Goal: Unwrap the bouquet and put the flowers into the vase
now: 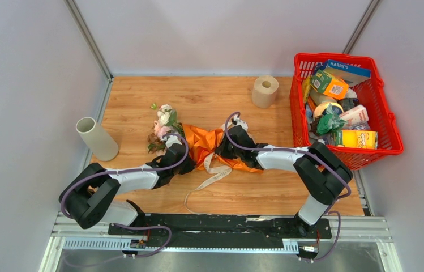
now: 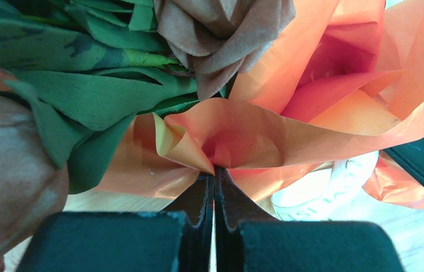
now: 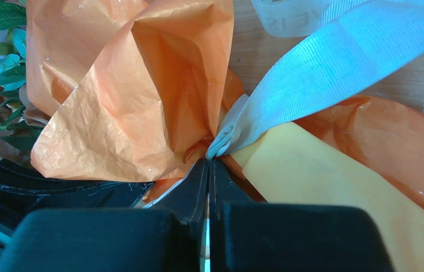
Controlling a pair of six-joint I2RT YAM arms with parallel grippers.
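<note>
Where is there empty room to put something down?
The wooden table is bare at the back, between the beige-grey tube vase and beige toilet paper roll, and in front, right of the loose beige ribbon. The orange paper-wrapped rose bouquet crowds the middle.

A red basket packed with groceries sat at the frame's right. A toilet roll stood upper centre on the table.

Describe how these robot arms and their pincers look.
The left arm and right arm have white shells between chunky black joints, with a thin purple cable looping along each. The left gripper and right gripper end in two flat black fingers.
</note>
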